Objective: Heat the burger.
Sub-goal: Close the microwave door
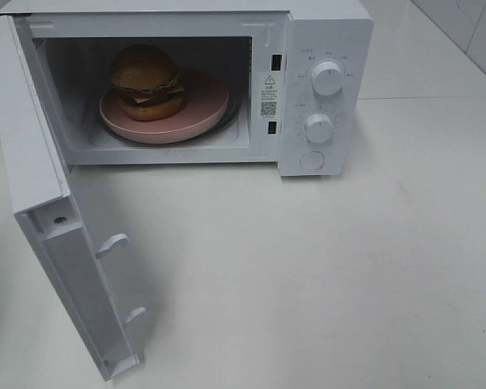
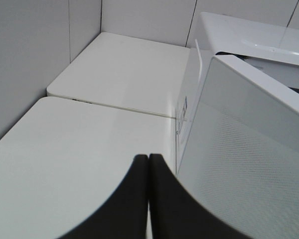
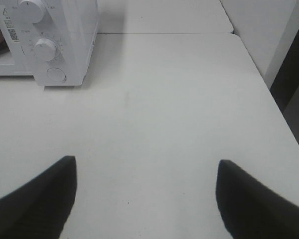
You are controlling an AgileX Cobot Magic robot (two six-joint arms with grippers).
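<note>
Burger [image 1: 148,81] sits on its pink plate [image 1: 204,115] inside the microwave [image 1: 344,40], door [image 1: 77,275] open near left. My left tool [image 2: 148,158] is together, right tool [image 3: 145,164] apart, both empty; I reckon pushing the door shut comes next.

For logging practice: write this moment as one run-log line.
burger: on pink plate inside microwave | door: open | left gripper: shut | right gripper: open, empty

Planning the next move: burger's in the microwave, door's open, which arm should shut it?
Left, probably. The left pincer, shut, sits right beside the open door; the right pincer hangs open over the table, past the dials.
</note>
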